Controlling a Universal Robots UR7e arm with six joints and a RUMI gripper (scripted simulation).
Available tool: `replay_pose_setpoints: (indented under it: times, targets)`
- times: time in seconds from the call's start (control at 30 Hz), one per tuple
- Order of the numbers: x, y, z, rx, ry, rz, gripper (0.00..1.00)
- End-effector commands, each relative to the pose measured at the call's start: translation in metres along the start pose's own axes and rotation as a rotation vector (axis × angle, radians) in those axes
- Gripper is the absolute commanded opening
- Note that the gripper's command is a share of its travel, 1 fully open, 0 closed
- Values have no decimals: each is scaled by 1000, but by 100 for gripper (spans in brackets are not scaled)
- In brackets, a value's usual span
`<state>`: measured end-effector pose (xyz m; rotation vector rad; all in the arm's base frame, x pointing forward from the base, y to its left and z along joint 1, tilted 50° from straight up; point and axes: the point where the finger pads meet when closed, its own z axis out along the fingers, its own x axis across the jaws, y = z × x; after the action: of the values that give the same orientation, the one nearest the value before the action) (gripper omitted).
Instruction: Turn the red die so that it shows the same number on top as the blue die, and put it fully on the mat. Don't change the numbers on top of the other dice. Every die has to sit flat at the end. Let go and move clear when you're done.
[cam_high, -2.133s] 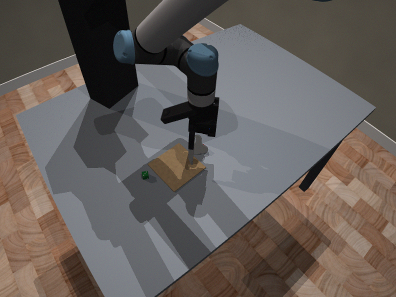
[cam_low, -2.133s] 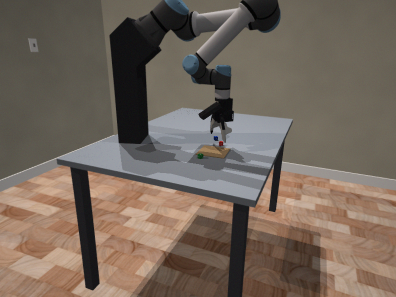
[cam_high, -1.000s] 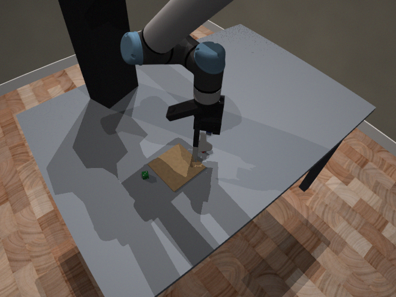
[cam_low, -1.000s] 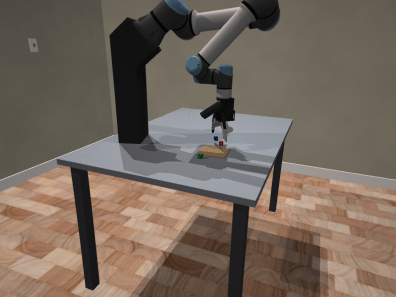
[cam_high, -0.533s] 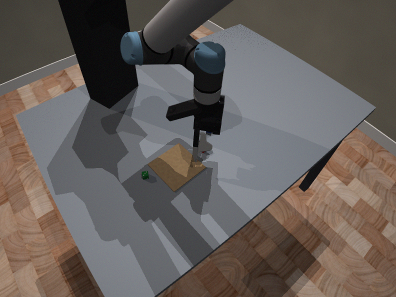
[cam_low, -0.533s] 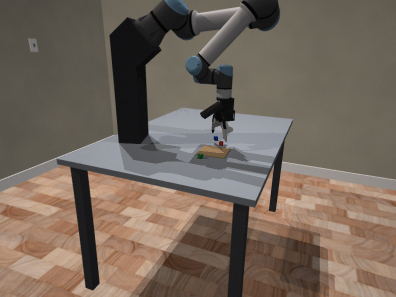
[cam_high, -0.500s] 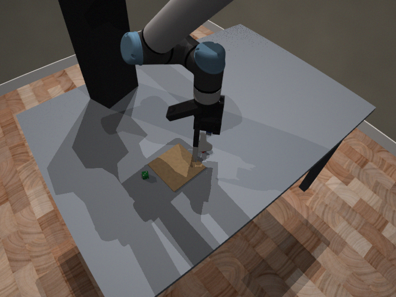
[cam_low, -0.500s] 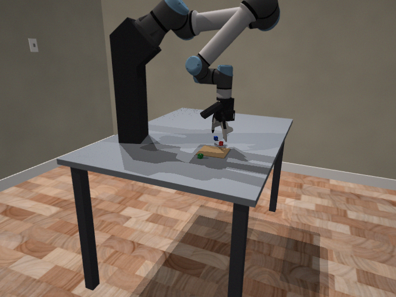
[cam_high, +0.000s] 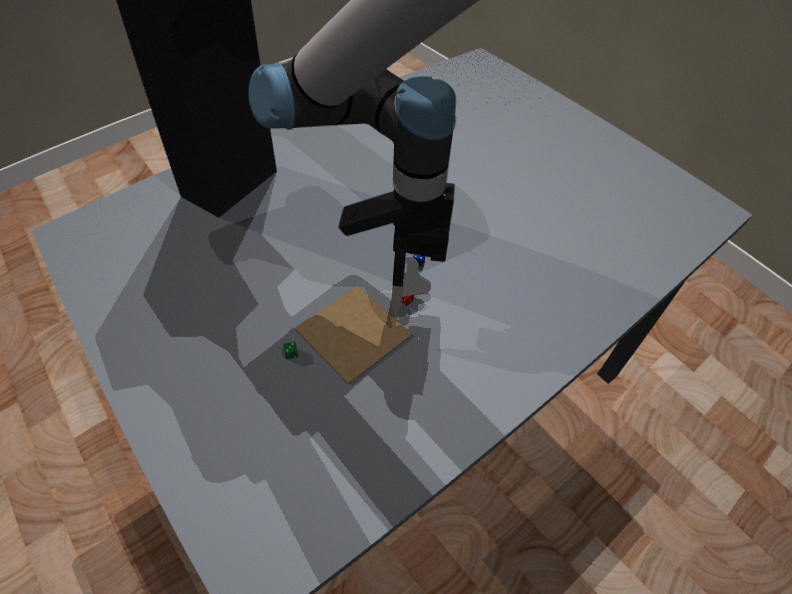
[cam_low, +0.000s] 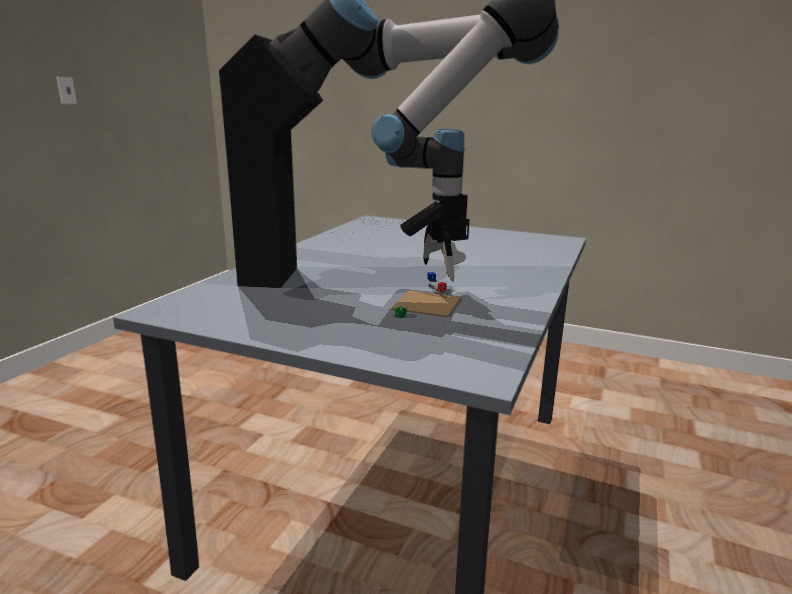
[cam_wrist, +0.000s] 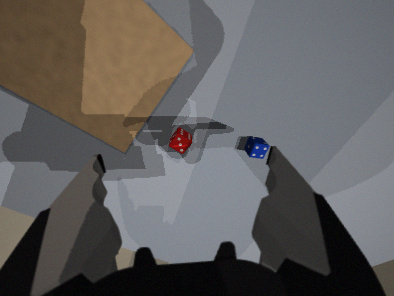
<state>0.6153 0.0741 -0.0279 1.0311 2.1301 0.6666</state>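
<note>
Red die (cam_high: 407, 299) (cam_low: 442, 287) (cam_wrist: 180, 140) sits off the mat (cam_high: 353, 334) (cam_low: 426, 303) (cam_wrist: 121, 65) in the top view, on the desk (cam_high: 562, 191) (cam_low: 332, 345) (cam_wrist: 320, 60) near one of its corners, below the open hand (cam_high: 406, 300) (cam_low: 439, 271) (cam_wrist: 187, 151). Blue die (cam_high: 419, 259) (cam_low: 431, 276) (cam_wrist: 257, 147) peeks out beside the fingers, and green die (cam_high: 290, 349) (cam_low: 400, 312) lies just beside the mat's other side.

From the exterior view, the hand points down over the desk, held above the red die and gripping nothing.

The wrist view puts the red die between the two spread fingers in outline, touching neither; the blue die appears close to the right-hand fingertip in that picture.
</note>
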Motion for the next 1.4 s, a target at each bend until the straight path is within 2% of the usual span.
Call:
replay_pose_setpoints:
  times: [0.0,0.23,0.37,1.37]
  targets:
    - [35,3,0,4,2,2,100]
    - [66,8,0,4,2,2,100]
    - [75,9,0,4,2,2,100]
    - [76,10,0,4,2,2,100]
